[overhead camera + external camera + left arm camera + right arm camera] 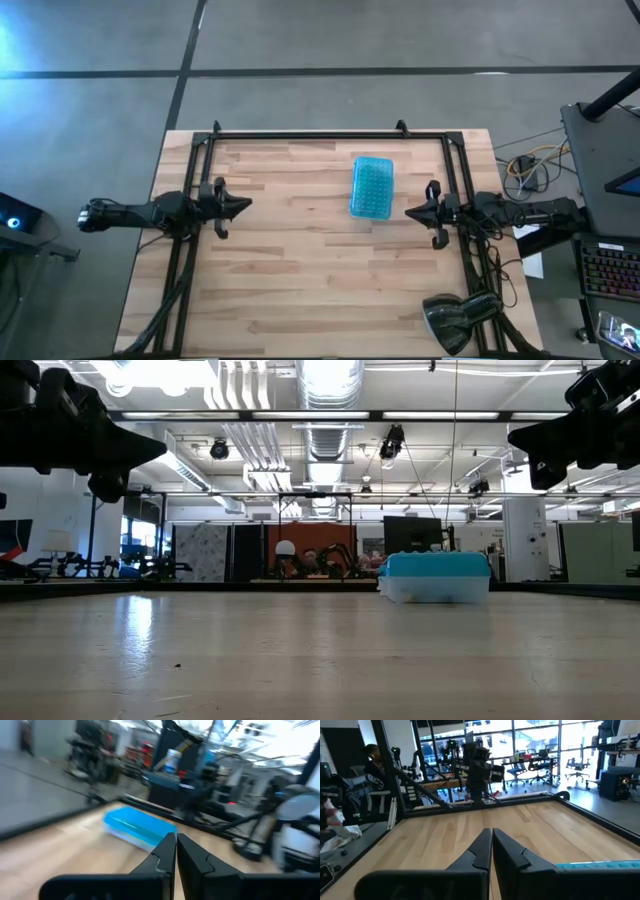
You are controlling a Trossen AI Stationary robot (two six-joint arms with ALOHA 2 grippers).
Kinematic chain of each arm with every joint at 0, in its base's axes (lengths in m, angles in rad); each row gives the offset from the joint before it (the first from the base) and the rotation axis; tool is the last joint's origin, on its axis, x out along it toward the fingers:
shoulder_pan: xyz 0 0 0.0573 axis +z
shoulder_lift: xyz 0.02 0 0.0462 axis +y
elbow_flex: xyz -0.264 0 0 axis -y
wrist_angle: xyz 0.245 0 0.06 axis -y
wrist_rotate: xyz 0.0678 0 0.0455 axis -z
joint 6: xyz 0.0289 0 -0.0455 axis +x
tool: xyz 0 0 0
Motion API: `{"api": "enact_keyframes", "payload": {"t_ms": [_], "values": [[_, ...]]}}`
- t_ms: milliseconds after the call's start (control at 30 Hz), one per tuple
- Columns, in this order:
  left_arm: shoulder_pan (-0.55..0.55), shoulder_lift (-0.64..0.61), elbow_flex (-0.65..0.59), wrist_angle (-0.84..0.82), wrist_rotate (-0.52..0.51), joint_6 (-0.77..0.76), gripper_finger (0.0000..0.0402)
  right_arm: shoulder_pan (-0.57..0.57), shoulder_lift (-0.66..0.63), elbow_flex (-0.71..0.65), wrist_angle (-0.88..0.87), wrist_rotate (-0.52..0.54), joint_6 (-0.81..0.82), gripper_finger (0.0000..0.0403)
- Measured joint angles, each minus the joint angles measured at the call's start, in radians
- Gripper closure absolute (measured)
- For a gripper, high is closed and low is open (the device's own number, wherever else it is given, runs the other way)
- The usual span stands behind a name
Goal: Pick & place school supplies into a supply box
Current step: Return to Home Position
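Note:
The supply box lies closed on the table's far-middle part, its bumpy teal-blue lid on top and the clear whitish tray beneath. It also shows in the left wrist view and as a teal edge in the right wrist view. No scissors, pencils or pens show in any view. My left gripper hovers shut above the table's left side, pointing right. My right gripper hovers shut right of the box, pointing left. Both hang well above the wood.
A black metal frame runs along the far edge and down both sides of the wooden table. A desk lamp head sits at the near right corner. Bare wood spreads across the table's near half.

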Motion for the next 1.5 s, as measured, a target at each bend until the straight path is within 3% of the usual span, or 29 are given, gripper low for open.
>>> {"api": "enact_keyframes", "payload": {"t_ms": [167,533,1500], "values": [[0.001,0.003,0.0,0.02,-0.103,0.115,0.0401,0.0,0.0,0.0,0.0,0.0,0.002,0.0394],[-0.002,0.007,-0.001,0.063,-0.045,0.25,0.0401,0.0,0.0,0.0,0.002,0.0,-0.024,0.0394],[-0.002,0.007,-0.001,0.056,-0.045,0.176,0.0401,0.0,0.0,0.0,-0.003,0.0,-0.025,0.0394]]}}
